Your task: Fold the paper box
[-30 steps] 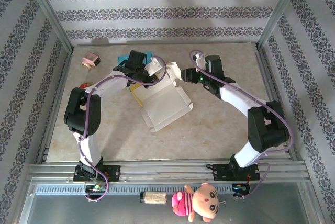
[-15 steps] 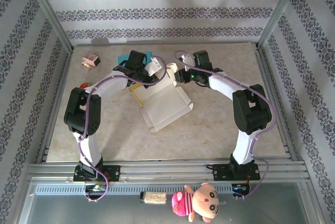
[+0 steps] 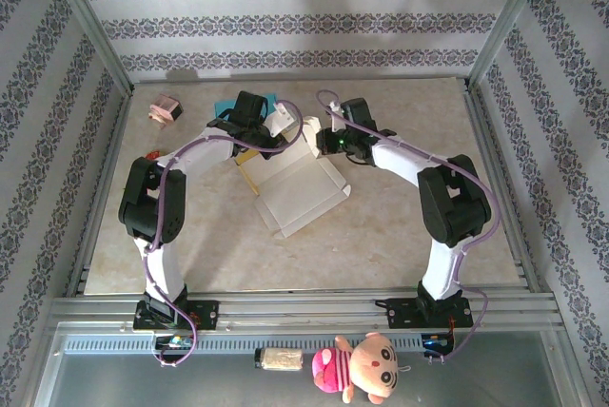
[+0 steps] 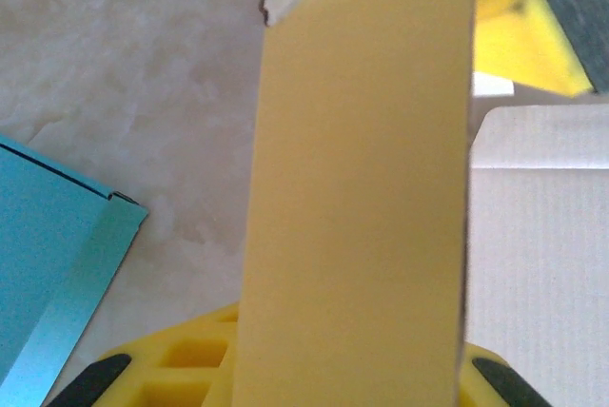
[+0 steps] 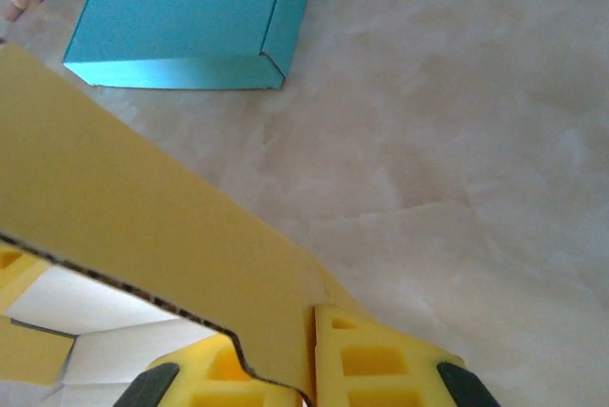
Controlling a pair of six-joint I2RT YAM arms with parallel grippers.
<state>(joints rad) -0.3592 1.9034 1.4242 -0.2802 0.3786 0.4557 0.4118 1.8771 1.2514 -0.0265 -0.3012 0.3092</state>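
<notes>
Left claw (image 3: 273, 133) first: it sits at the far left corner of the paper box (image 3: 300, 193), jaws drawn narrow. A tan panel (image 4: 352, 198) of the box stands upright in the gap, its face spanning the space between my yellow fingers (image 4: 186, 364). Left of that panel, on the table (image 4: 143, 93), lies the corner of a teal box (image 4: 48, 264); to the panel's right is the paper box's white inside. The paper box itself lies open near the middle of the table, white floor up, between my two arms. My right claw (image 5: 309, 369) is at its far right corner, closed tight, with a tan flap (image 5: 143, 226) pinched edge-on between the pads. Beyond that flap the teal box lies flat on the far side of the table.
</notes>
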